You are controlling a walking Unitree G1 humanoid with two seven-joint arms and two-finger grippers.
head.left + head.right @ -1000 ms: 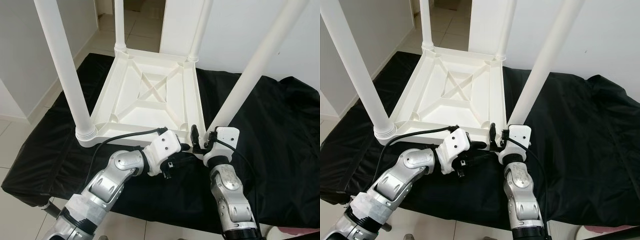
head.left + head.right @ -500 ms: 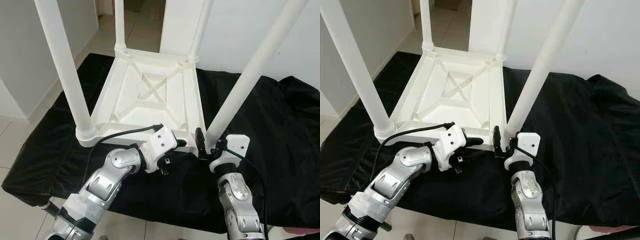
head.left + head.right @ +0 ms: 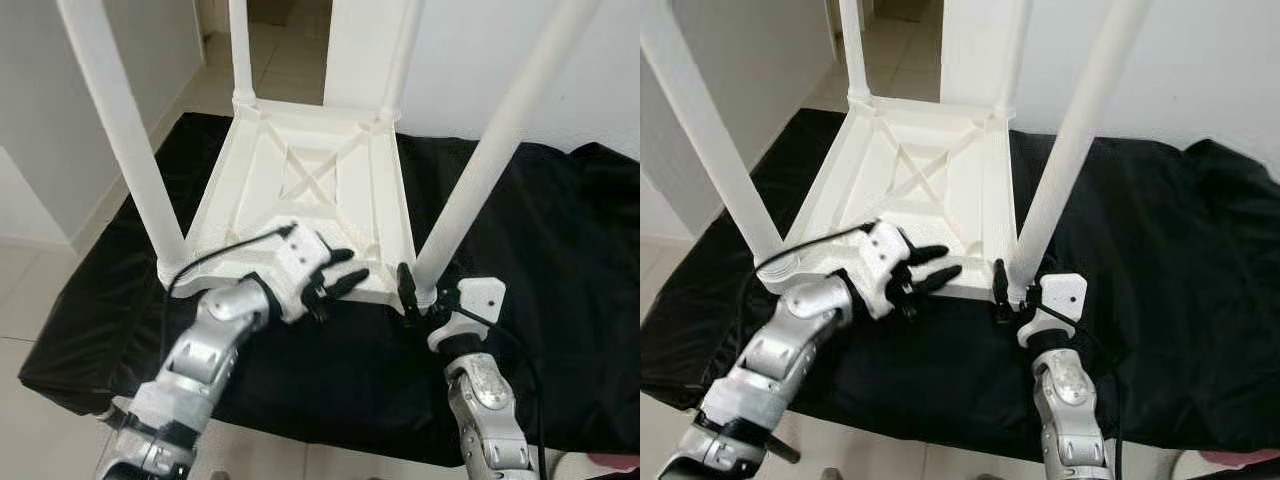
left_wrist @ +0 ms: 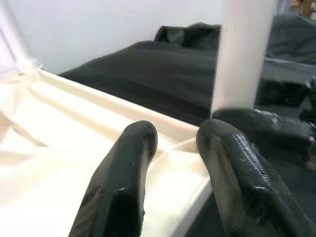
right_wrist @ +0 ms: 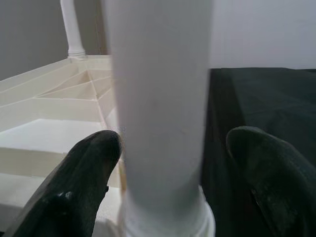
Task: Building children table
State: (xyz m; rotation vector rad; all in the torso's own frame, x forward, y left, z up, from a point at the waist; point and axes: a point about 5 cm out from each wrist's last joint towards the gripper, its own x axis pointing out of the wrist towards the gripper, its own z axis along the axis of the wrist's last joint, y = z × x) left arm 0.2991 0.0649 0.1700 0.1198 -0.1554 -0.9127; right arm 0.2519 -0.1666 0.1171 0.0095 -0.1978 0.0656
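A white plastic children's table [image 3: 300, 190] lies upside down on a black cloth [image 3: 560, 250], its legs pointing up. My left gripper [image 3: 345, 268] hovers over the table's near rim, open, with nothing between its fingers [image 4: 123, 168]. My right gripper [image 3: 418, 298] sits at the foot of the near right leg [image 3: 490, 150]. It is open, with one finger [image 5: 89, 163] close against the leg [image 5: 163, 123] and the other finger [image 5: 269, 163] standing apart from it.
The near left leg [image 3: 125, 150] rises beside my left arm. Two far legs [image 3: 240, 50] [image 3: 405, 55] stand at the back. The cloth-covered surface ends close to me, with tiled floor [image 3: 30, 300] to the left and a white wall [image 3: 470, 40] behind.
My left gripper has risen from below the table's near edge to over the rim, its fingers spread. The right wrist has shifted slightly right, staying at the leg's foot.
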